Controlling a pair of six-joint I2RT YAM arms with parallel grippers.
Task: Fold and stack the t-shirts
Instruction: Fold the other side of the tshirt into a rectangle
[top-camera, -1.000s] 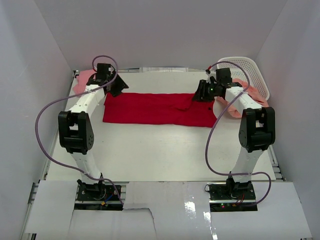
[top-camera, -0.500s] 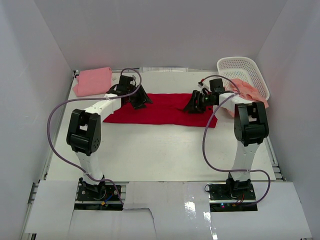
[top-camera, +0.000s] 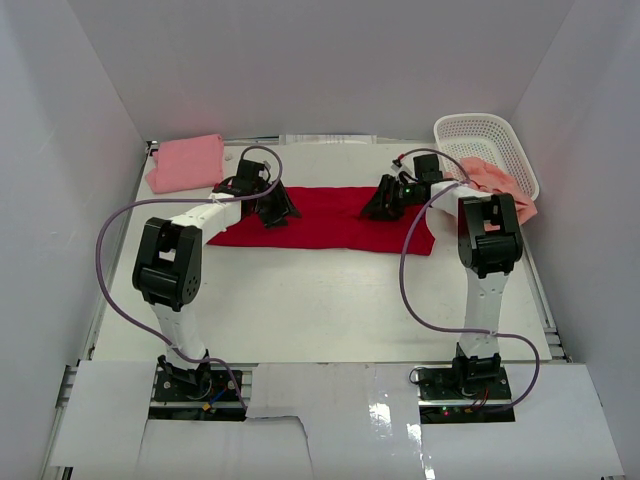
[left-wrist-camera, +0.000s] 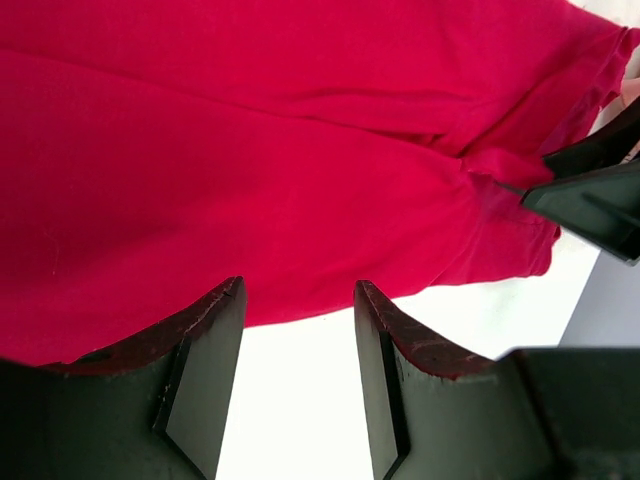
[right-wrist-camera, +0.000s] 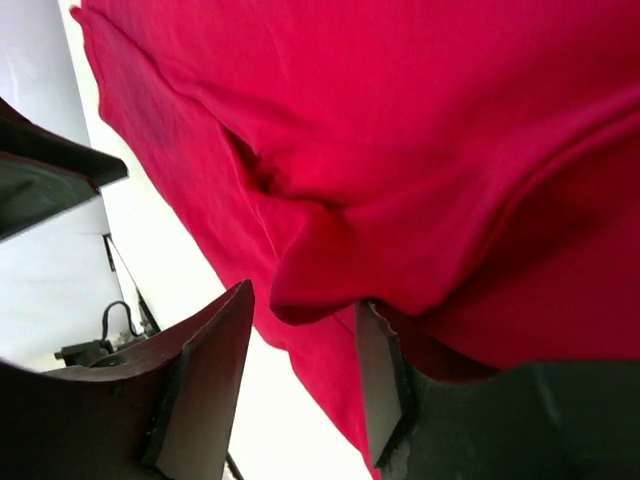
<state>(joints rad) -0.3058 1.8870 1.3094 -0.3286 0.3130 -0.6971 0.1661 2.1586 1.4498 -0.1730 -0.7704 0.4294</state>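
Your left pincer (top-camera: 275, 210) and right pincer (top-camera: 378, 208) have come in from the two ends of the red shirt (top-camera: 330, 222). They now sit over it, nearer its middle.

The white basket (top-camera: 470, 120) stands at the back right corner. The peach shirt (top-camera: 497, 180) lies bunched against its near side. You cannot tell from above whether any of it is inside. The pink shirt (top-camera: 187, 160) lies folded at the back left corner of the worktop (top-camera: 320, 300).

Only the top view shows you the basket and those two shirts. The wrist views show red cloth up close. The right wrist view shows a puffed-up fold that looks like a small wrinkle from above.

The red shirt lies flat as a long band from left to right across the worktop.

The left pincer is partly open and holds nothing. The right pincer is also partly open. The puffed fold sits just past its gap and is not pinched.
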